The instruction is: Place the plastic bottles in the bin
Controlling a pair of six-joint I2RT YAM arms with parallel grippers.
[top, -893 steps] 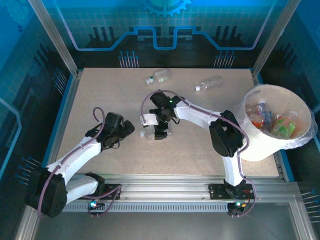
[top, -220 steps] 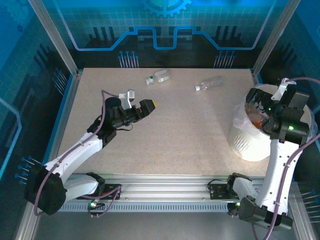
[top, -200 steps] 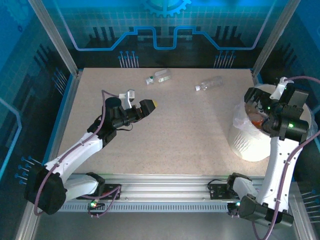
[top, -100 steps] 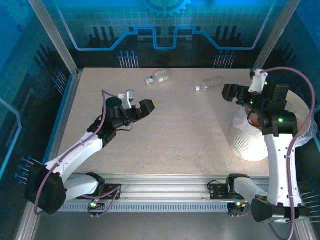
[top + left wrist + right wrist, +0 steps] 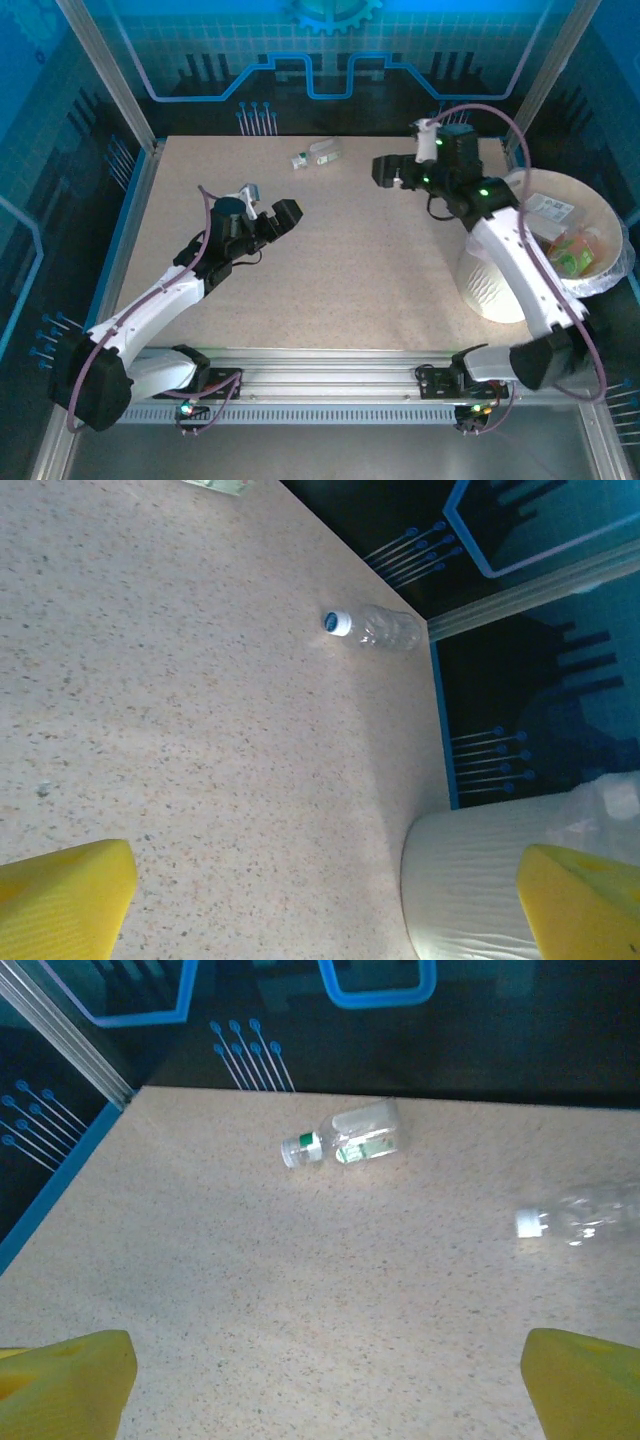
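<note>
Two grippers are hovering over the table (image 5: pixel 350 300), and neither is carrying anything. At the left, the left gripper (image 5: pixel 272 203) is hanging above the middle-left of the surface with its jaws spread wide. Its yellow pads (image 5: pixel 60 895) are framing bare table, so we are judging it to be waiting rather than reaching.

Further along, near the far edge, the green-capped bottle (image 5: pixel 318 154) is lying on its side, well apart from both grippers.

Next we are coming to the right gripper (image 5: pixel 402 157), also opened wide and empty, stretched out over the far right part of the table. Its camera is looking at both loose bottles: the green-capped one ahead and the clear bottle (image 5: pixel 585 1215) off to its right (transparent, pale cap, no label that we can make out). We are taking that wide opening as preparation for closing across a bottle's body, and the clear bottle is looking like the nearer candidate.

At the far right, the bin (image 5: pixel 490 290) is standing at the table's edge, close to the right arm's base, which is probably keeping each carry short. Several binned bottles (image 5: pixel 570 252) with green and orange labels are already lying inside it.
</note>
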